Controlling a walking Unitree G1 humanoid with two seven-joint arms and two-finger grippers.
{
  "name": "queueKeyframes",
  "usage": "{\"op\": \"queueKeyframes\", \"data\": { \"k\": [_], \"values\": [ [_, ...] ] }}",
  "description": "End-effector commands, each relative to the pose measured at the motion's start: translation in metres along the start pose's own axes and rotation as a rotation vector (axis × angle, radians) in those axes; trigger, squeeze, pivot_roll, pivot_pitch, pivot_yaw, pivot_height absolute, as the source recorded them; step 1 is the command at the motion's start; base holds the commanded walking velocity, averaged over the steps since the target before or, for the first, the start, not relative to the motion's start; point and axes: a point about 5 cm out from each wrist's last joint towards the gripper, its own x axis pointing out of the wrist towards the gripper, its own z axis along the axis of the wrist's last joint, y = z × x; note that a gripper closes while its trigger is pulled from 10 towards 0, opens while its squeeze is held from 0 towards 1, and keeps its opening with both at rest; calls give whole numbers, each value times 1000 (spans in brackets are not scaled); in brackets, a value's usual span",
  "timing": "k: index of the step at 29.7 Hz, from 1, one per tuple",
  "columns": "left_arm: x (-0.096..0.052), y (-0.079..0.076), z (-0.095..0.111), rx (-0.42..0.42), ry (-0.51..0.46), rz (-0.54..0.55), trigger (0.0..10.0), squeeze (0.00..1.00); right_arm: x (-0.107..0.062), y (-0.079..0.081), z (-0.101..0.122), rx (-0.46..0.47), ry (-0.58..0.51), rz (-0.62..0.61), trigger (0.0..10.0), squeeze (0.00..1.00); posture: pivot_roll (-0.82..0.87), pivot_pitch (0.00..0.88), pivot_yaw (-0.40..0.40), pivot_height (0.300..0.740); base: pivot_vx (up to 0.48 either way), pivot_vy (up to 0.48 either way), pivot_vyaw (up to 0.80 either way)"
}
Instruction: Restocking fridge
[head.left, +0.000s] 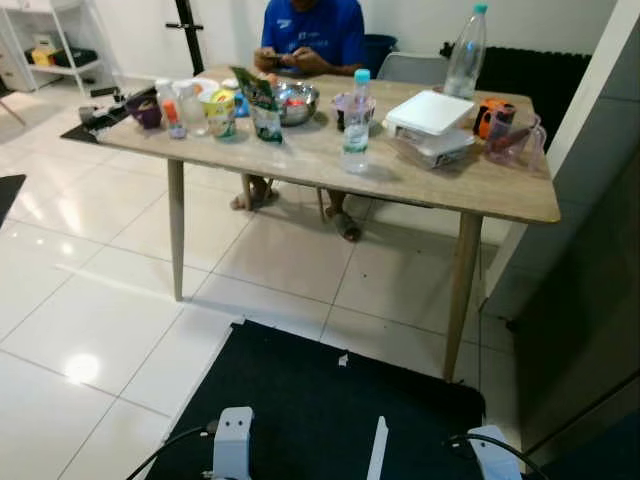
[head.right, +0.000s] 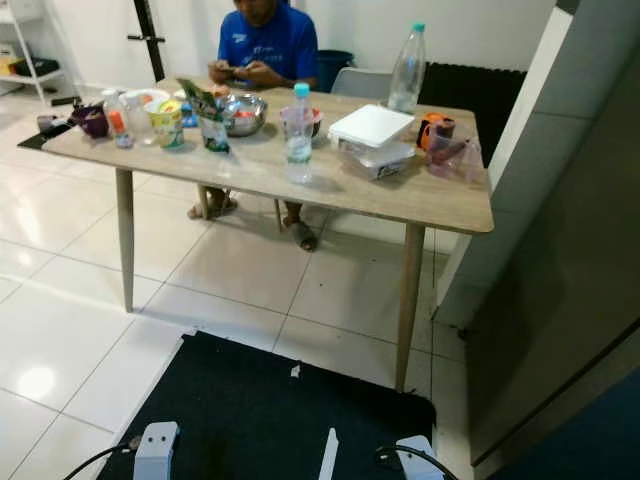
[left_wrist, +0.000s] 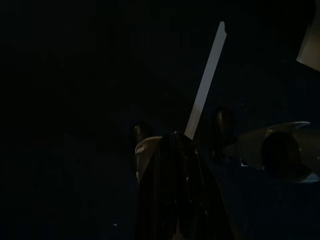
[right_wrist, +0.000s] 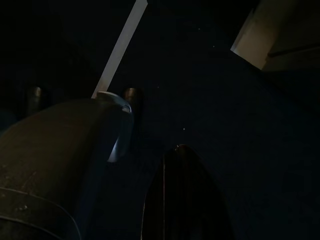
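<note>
The left gripper (left_wrist: 176, 200) hangs in the dark over a mat crossed by a pale strip (left_wrist: 205, 82).

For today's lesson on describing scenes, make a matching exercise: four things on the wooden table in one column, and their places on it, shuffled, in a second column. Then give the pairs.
Things:
1. small bottle with the teal cap
2. tall clear bottle
3. steel bowl
4. white lidded box

Places:
A. in front of the seated person
B. far edge of the table, by the empty chair
C. toward the robot's right, beside the pink jug
D. middle, nearest the front edge

Pairs: 1-D, 2-B, 3-A, 4-C
</note>
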Motion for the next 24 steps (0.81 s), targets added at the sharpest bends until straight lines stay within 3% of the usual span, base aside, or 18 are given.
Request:
{"op": "queueKeyframes", "data": {
  "k": [1,24],
  "values": [
    [1,-4,-2,-9,10,-9,10000,0,0,0,2,-12,-8,1,10000,0,-17,1,-3,740,322,0,0],
    [0,-3,-3,-3,11,-18,10000,0,0,0,2,-19,-11,2,10000,0,-12,9,-1,740,453,0,0]
  ]
}}
